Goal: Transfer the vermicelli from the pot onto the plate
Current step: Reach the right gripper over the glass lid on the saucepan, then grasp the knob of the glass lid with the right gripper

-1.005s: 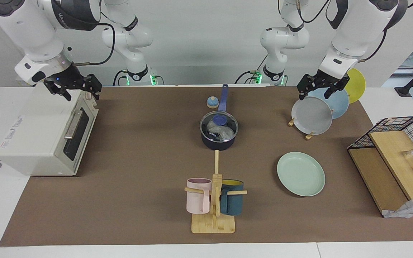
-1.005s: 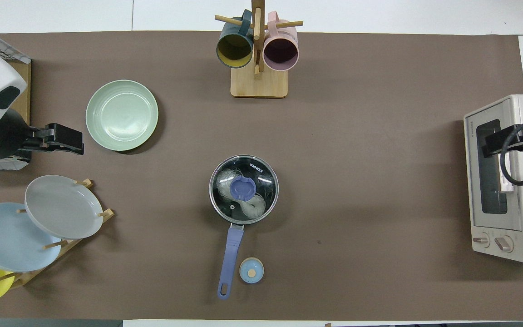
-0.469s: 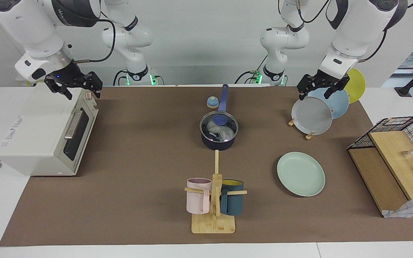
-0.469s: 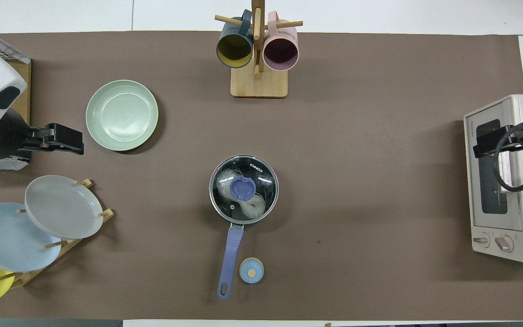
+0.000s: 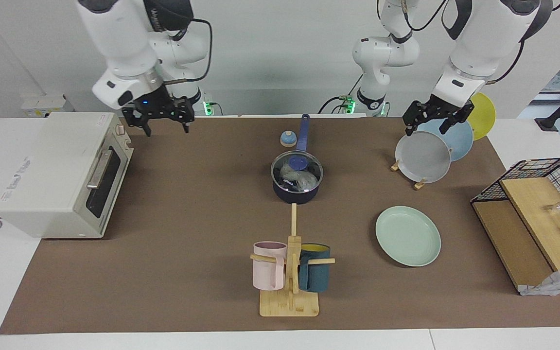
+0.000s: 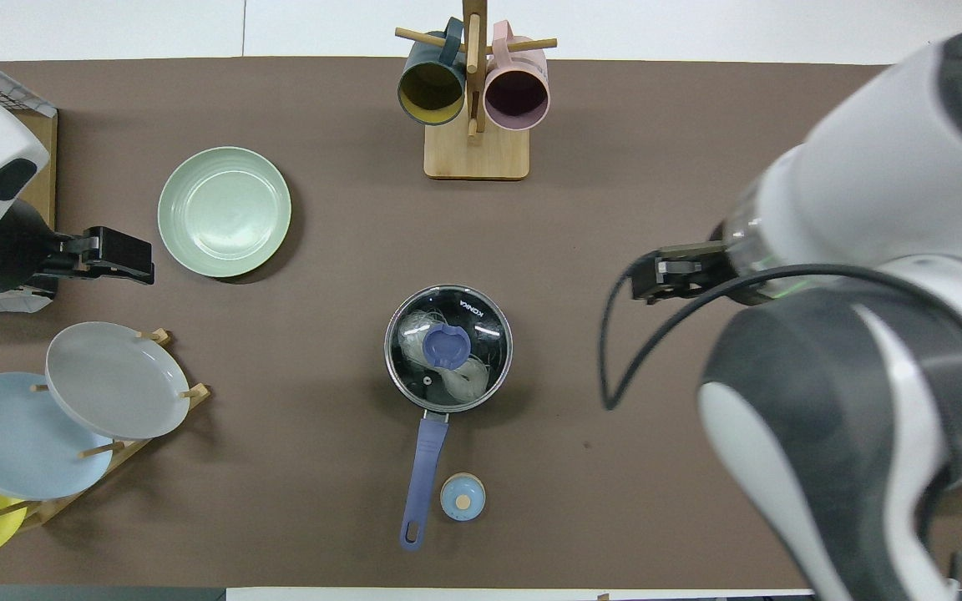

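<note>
Currently: right gripper (image 5: 165,124) spread, empty, over bare mat beside the toaster oven (image 5: 61,170); left gripper (image 5: 429,121) spread, waiting over the plate rack (image 5: 421,183). Vermicelli (image 5: 295,175) lies in the lidded pot (image 5: 296,187); plate (image 5: 408,236) empty. We should grip the lid knob (image 5: 298,161) squarely.

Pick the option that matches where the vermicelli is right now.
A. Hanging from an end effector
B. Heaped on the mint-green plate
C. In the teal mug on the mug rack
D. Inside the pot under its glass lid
D: the vermicelli shows as pale strands through the glass lid that sits on the pot, while the mint-green plate lies bare toward the left arm's end of the table.
</note>
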